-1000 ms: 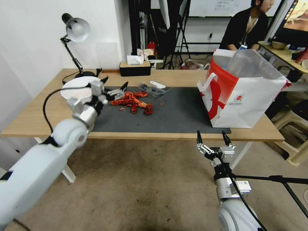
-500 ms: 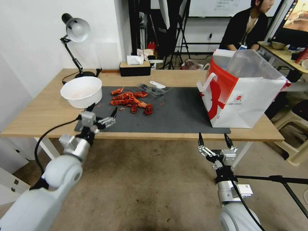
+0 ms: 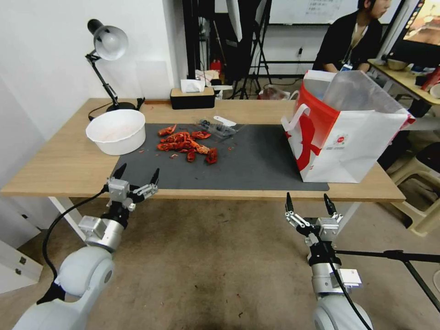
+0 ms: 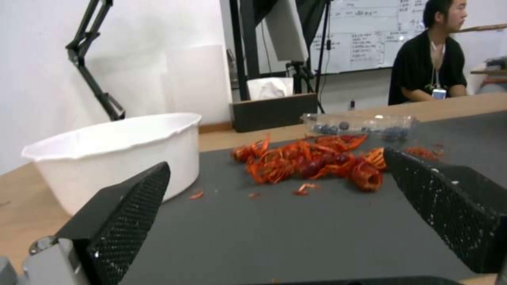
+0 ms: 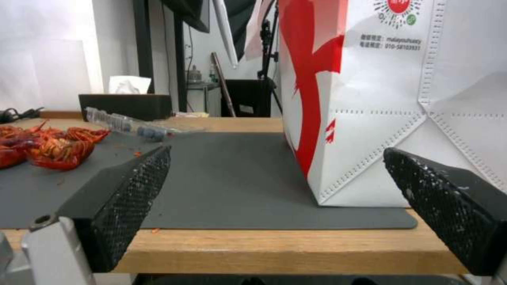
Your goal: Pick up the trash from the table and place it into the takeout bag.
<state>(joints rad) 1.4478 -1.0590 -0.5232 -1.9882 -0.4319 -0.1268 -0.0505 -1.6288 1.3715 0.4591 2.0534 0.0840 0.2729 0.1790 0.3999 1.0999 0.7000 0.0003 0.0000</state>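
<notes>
The trash lies on the table's dark mat: a pile of red crayfish shells, a white bowl to its left, and a clear plastic tray behind it. At the mat's right end the red-and-white takeout bag stands upright, mouth open. My left gripper is open and empty at the table's front edge, below the bowl. In front of the table edge and below the bag, my right gripper is open and empty too.
A desk lamp and a black tissue box stand at the back of the table. Behind the bag sits a person at another desk. A black tripod leg runs along the floor at right, near a plastic stool.
My left arm has pulled back from the shells and bowl and dropped to the table's front edge, uncovering the bowl. The right gripper has sunk slightly.
</notes>
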